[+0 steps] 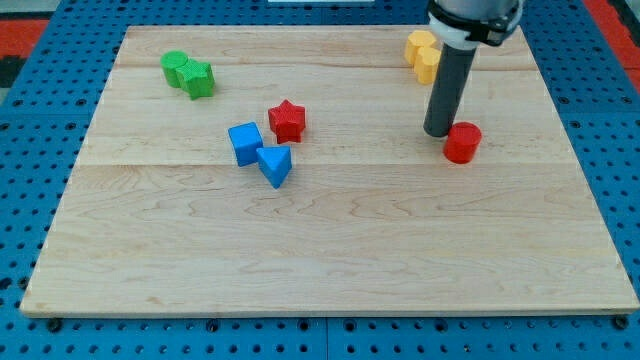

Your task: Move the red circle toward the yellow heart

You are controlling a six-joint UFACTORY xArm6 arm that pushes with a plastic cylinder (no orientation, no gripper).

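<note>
The red circle (462, 142) lies on the wooden board at the view's right. The yellow heart (429, 65) lies near the board's top edge, above the red circle, touching another yellow block (419, 45) just above it. My tip (438, 132) rests on the board right beside the red circle's left side, touching or nearly touching it. The rod hides part of the yellow blocks' right side.
A red star (287, 120) sits near the board's middle. A blue cube (245, 143) and a blue triangle (275, 164) lie together below-left of it. Two green blocks (188, 74) sit at the top left. The board's edge (330, 312) borders blue pegboard.
</note>
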